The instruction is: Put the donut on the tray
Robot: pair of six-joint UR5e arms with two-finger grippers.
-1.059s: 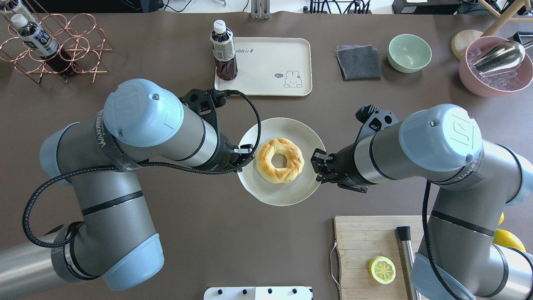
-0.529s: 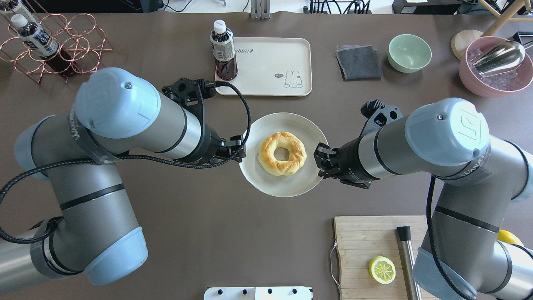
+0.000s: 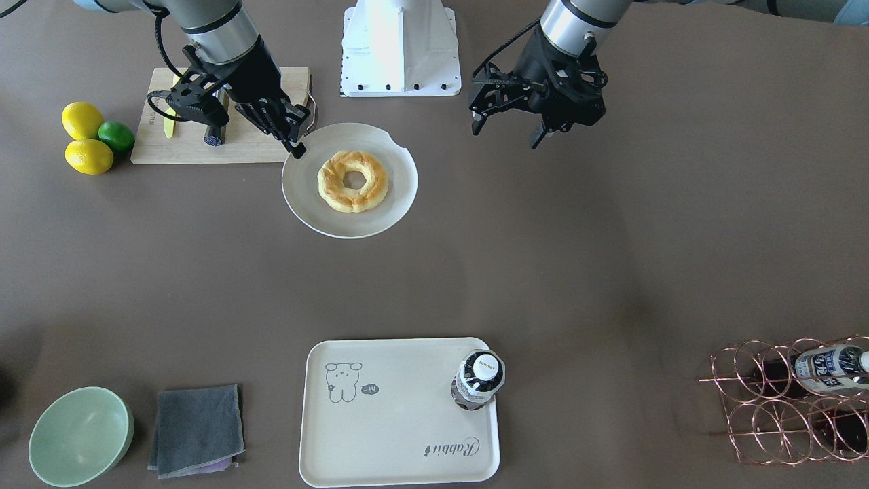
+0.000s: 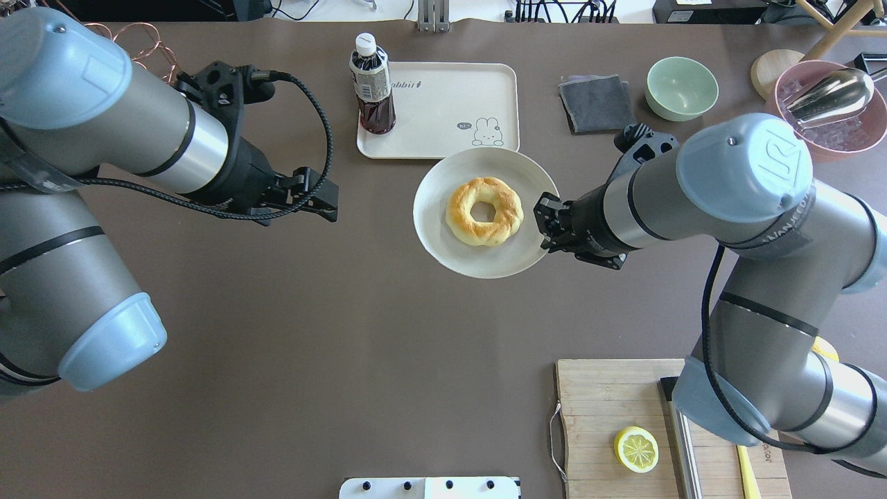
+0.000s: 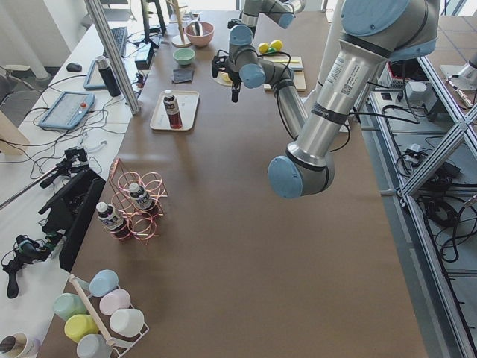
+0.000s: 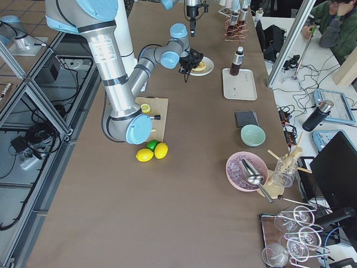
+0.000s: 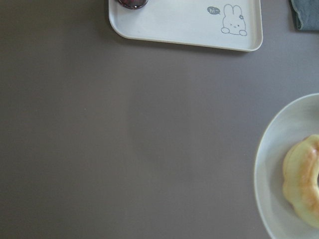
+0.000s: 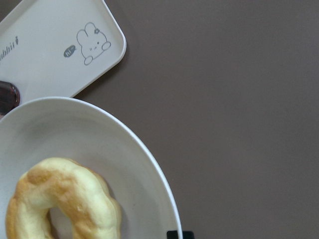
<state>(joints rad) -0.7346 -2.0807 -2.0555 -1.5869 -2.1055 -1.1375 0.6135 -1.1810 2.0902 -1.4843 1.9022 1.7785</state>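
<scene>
The golden donut (image 4: pixel 484 211) lies on a round white plate (image 4: pixel 443 242), also seen from the front (image 3: pixel 352 180). My right gripper (image 4: pixel 545 222) is shut on the plate's right rim and holds it just in front of the cream tray (image 4: pixel 443 114); in the overhead view the plate's far edge overlaps the tray's near edge. The right wrist view shows the donut (image 8: pixel 65 199), the plate (image 8: pixel 124 159) and the tray's rabbit corner (image 8: pixel 50 55). My left gripper (image 4: pixel 326 199) is open and empty, well left of the plate, over bare table.
A dark drink bottle (image 4: pixel 372 86) stands on the tray's left end. A grey cloth (image 4: pixel 596 104), a green bowl (image 4: pixel 682 88) and a pink bowl (image 4: pixel 824 111) are at the back right. A cutting board (image 4: pixel 603 416) with a lemon half (image 4: pixel 636 448) is near right.
My right gripper has carried the plate with the donut away from me, toward the tray. My left gripper has drawn back from the plate's left rim and moved far left.
</scene>
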